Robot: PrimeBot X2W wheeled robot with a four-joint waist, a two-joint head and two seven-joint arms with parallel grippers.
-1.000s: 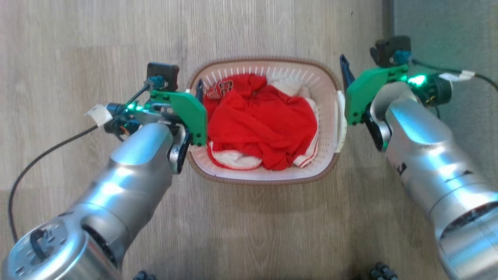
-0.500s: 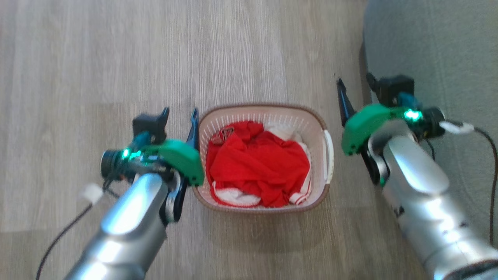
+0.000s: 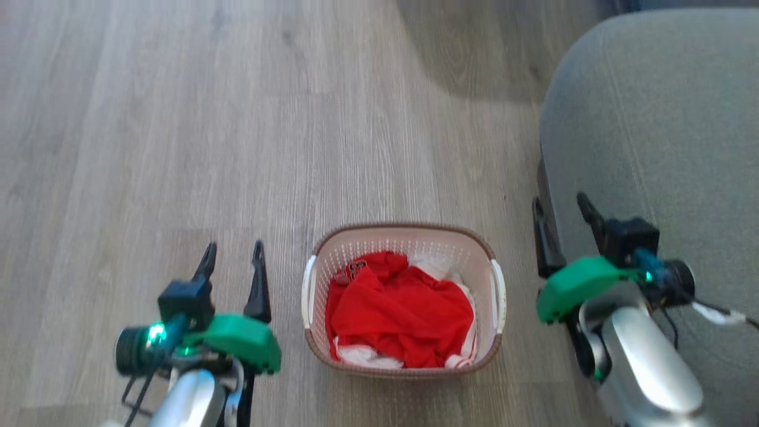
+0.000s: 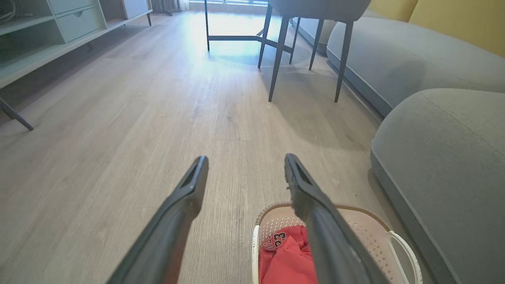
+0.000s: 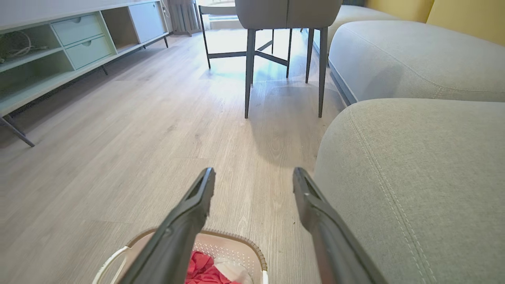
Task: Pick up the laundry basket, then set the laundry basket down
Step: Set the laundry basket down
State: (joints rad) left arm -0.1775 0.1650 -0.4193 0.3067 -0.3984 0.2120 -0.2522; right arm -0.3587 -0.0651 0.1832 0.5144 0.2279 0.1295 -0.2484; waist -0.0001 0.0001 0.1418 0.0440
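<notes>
Nearest us: left gripper (image 3: pixel 233 246) and right gripper (image 3: pixel 560 201), dark fingers spread apart on both, nothing held. We judge the arms are clear of the job's thing, so either pick-up isn't begun or set-down is done; can't tell which. If lifting's next, each gripper must reach a white side handle (image 3: pixel 307 290) and close evenly. Btwn the grippers, on the pale wood-plank floor (image 3: pixel 178 118), sits the small cream-white perforated plastic laundry basket (image 3: pixel 403 226) w/ brown woven-look rim, upright, red-and-white clothes (image 3: pixel 403 311) inside, touching neither gripper. Right of it, a grey fabric sofa (image 3: pixel 652 118); beyond, dark chair legs (image 4: pixel 277 59).
</notes>
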